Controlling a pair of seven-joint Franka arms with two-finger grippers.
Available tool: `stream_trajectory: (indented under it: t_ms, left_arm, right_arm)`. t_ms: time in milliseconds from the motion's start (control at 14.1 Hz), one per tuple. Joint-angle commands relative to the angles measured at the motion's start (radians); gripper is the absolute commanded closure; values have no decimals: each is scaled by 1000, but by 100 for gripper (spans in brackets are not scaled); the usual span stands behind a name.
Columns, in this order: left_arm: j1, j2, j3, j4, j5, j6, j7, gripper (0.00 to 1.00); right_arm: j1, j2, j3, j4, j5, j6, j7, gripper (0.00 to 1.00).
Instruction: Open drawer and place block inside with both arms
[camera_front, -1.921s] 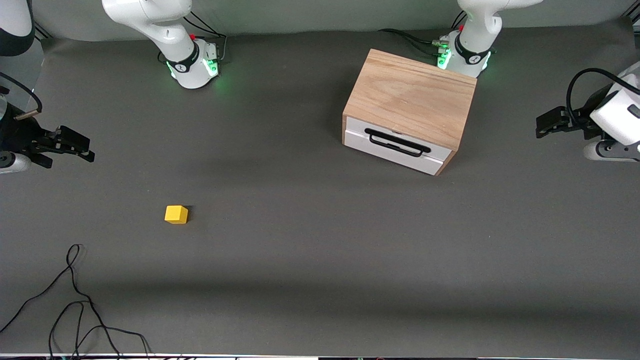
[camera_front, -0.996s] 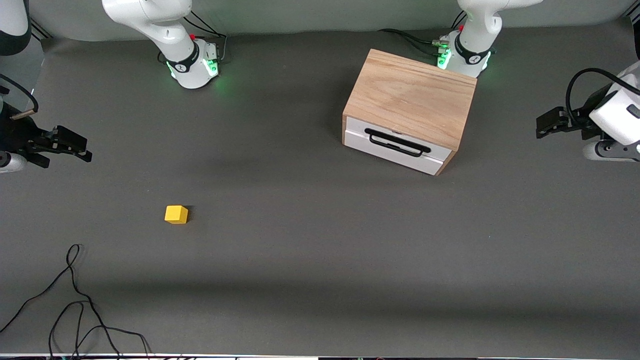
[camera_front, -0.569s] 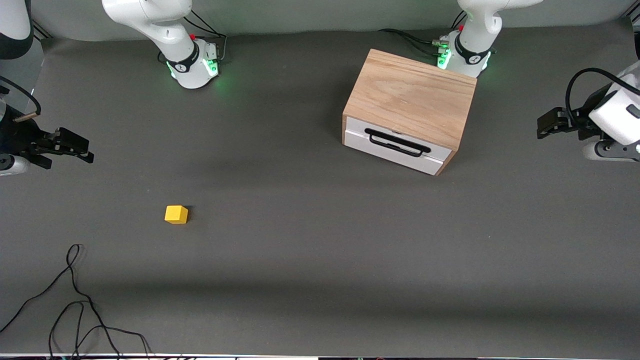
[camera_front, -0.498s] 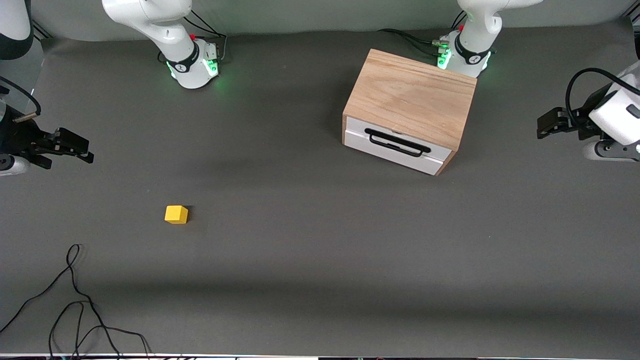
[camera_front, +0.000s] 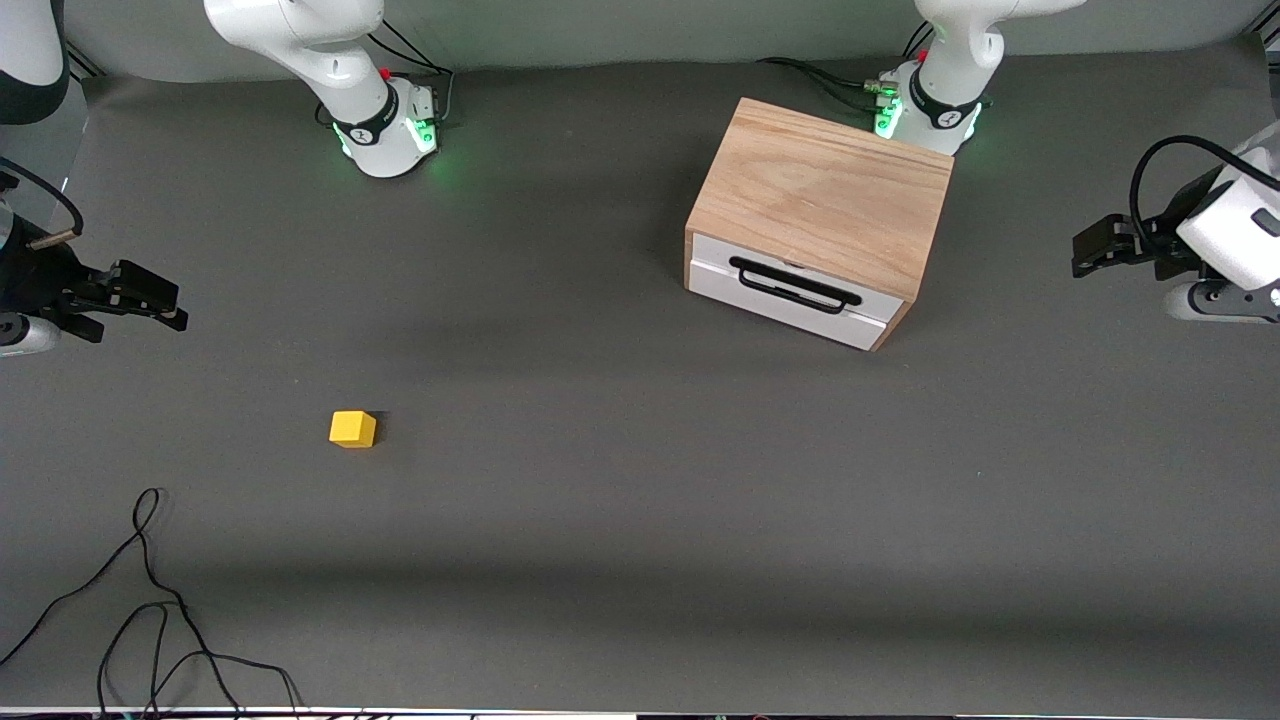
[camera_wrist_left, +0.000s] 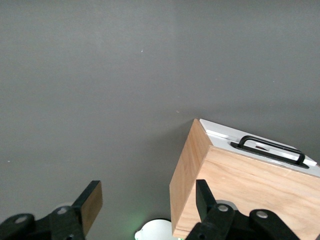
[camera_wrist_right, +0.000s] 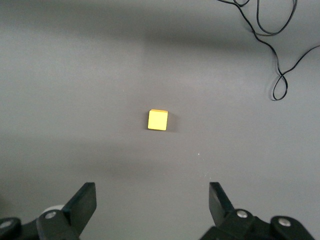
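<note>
The yellow block (camera_front: 352, 429) (camera_wrist_right: 157, 120) lies alone on the grey mat toward the right arm's end. A wooden cabinet (camera_front: 822, 195) (camera_wrist_left: 250, 195) stands close to the left arm's base, its white drawer (camera_front: 787, 290) (camera_wrist_left: 260, 150) closed, black handle (camera_front: 795, 285) facing the front camera. My right gripper (camera_front: 150, 300) (camera_wrist_right: 152, 200) hangs open and empty in the air at the right arm's end of the table, with the block on the mat a way off from it. My left gripper (camera_front: 1092, 247) (camera_wrist_left: 149, 200) is open and empty, up in the air at the left arm's end of the table.
A loose black cable (camera_front: 150, 590) (camera_wrist_right: 272, 35) curls on the mat near the front edge at the right arm's end. Both arm bases (camera_front: 385, 125) (camera_front: 930, 105) glow green along the back edge. Bare mat lies between block and cabinet.
Both grippers have only drifted slightly in place. Block, cabinet and drawer have not moved.
</note>
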Motion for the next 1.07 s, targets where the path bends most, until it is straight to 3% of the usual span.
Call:
stream_trajectory:
  t_ms: [0,356,712,996]
  left_arm:
    - [-10,4,4,22,-58,-26,-128,14]
    - [-43,4,1,19,-144,-77,-484,14]
    - [-209,41,-3,15,-153,-63,-974,15]
    - [-310,102,-2,12,-161,-23,-1242,15]
  right_arm:
    - [2,12,-4,28,8,1,-2,0]
    - [-4,30,-7,28,20,15,1,0]
    - [1,67,-1,25,19,36,0,0]
    - [5,73,1,23,5,41,-3,0]
